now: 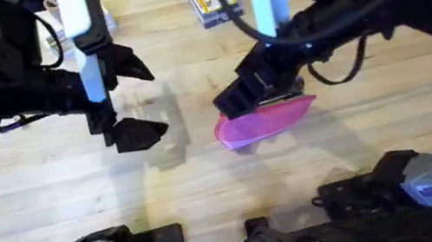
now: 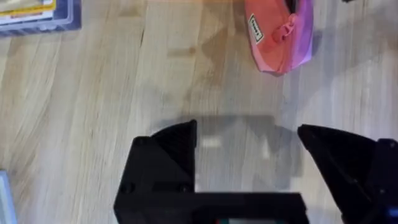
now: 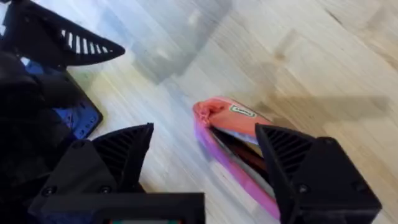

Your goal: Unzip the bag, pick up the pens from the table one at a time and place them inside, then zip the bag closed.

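One pink bag (image 1: 267,121) on table (image 1: 55,209), beneath right end effector (image 1: 260,96), fingers apart

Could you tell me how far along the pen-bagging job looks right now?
The bag lies on the table with its zipper gaping, so unzipping looks done. No loose pens lie on the visible table, so they may be inside. The right gripper hangs open over the bag; the left gripper hovers open. Zipping closed remains.

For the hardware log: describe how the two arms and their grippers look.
Both arms are black, each with a white link. The left gripper and right gripper have black wedge-shaped fingers with ribbed, slotted faces. Black cables loop along the right arm. Grey base housings sit at the near edge.
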{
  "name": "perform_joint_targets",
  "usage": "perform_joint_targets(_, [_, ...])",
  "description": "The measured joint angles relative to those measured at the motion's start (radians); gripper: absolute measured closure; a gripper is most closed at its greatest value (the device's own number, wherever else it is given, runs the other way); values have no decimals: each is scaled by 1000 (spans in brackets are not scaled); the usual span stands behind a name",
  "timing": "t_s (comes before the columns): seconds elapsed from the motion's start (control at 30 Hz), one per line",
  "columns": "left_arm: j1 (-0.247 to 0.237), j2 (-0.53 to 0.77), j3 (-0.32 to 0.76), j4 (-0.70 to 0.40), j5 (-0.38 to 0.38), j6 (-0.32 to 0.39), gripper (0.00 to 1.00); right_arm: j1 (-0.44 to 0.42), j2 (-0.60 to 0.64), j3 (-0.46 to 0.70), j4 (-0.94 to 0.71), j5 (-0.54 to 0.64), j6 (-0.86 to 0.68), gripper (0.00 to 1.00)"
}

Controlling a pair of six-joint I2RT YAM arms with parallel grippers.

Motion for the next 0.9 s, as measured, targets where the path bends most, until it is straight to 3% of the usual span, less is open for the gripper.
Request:
perform_joint_targets(0.37, [86,0,0,1,2,14,7,75,163,58,15,0,-30,4])
perform_joint_targets(0.63, [86,0,0,0,3,15,7,75,175,61,44,0,-48,4])
perform_joint_targets(0.9, [86,0,0,0,3,15,7,75,309,64,9,0,-52,4])
